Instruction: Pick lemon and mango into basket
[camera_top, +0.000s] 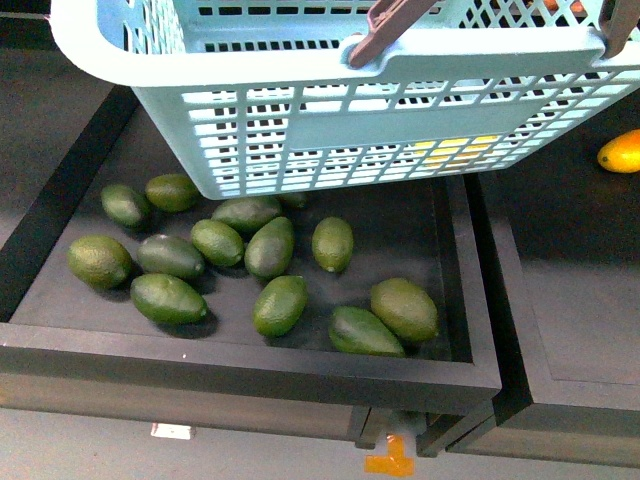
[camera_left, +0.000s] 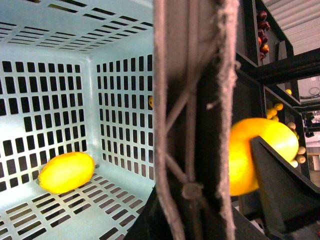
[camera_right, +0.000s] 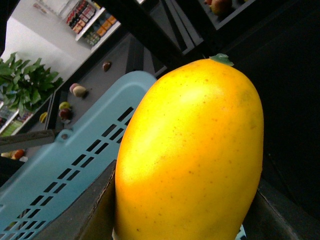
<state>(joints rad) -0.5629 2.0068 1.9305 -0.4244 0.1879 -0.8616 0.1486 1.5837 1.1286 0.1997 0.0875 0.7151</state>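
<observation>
The pale turquoise basket (camera_top: 300, 130) hangs over the black tray, filling the top of the front view. My left gripper (camera_left: 192, 220) is shut on its brown handle (camera_left: 190, 110). The lemon (camera_left: 66, 172) lies on the slotted basket floor, and in the front view it shows as yellow through the wall slots (camera_top: 462, 148). My right gripper (camera_right: 187, 220) is shut on the mango (camera_right: 192, 150), a long smooth yellow-orange fruit, held just outside the basket rim (camera_right: 75, 160). From the left wrist the mango (camera_left: 250, 155) shows beyond the handle. Neither arm appears in the front view.
Several green oval fruits (camera_top: 270, 248) lie in the black tray (camera_top: 250, 370) beneath the basket. A second black tray (camera_top: 570, 300) adjoins on the right, with a yellow-orange fruit (camera_top: 620, 152) at the frame edge. Shelves with more fruit stand behind.
</observation>
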